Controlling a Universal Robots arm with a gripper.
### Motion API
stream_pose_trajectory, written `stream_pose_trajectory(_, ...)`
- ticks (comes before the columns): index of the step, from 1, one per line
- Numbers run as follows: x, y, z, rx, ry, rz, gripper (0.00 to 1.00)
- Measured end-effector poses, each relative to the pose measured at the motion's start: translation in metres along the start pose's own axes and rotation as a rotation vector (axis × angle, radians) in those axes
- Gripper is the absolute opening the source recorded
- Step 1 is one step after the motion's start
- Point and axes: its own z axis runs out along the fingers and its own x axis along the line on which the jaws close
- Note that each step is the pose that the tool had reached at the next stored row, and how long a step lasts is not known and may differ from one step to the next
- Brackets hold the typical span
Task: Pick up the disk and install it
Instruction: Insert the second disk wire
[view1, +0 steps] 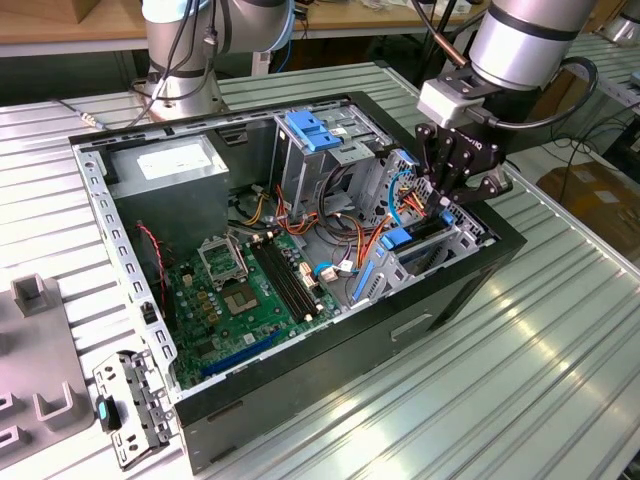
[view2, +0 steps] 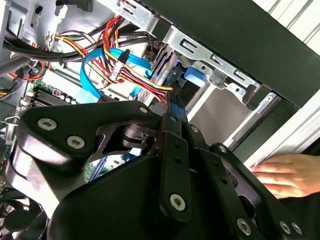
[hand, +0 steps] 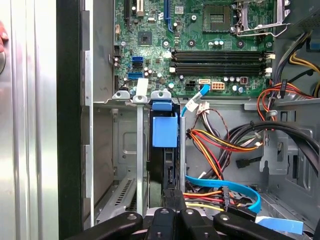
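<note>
Your gripper (view1: 452, 192) hangs over the disk (hand: 165, 135), seated in the computer case (view1: 330, 340)'s bay; finger state: shut.

My gripper's (view2: 172, 112) black linkage takes up the lower part of the second wrist view, links and bolt heads close to the lens. The fingers (view2: 176, 107) converge on a thin dark edge with a blue trim piece (view2: 194, 76), standing in the grey metal drive cage (view2: 220, 75). Beside it: blue flat cable (view2: 107, 57), bundle of red, yellow and black wires (view2: 132, 75). Green motherboard (view2: 52, 95) behind. A person's hand (view2: 287, 175) rests flat on the ribbed table (view2: 300, 15) just outside the black case wall (view2: 240, 35)
</note>
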Motion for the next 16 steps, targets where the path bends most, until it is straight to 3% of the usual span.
stream_pose_trajectory(16,0.0000,0.0108,-0.0005,-0.0012,0.0000,0.000,0.11)
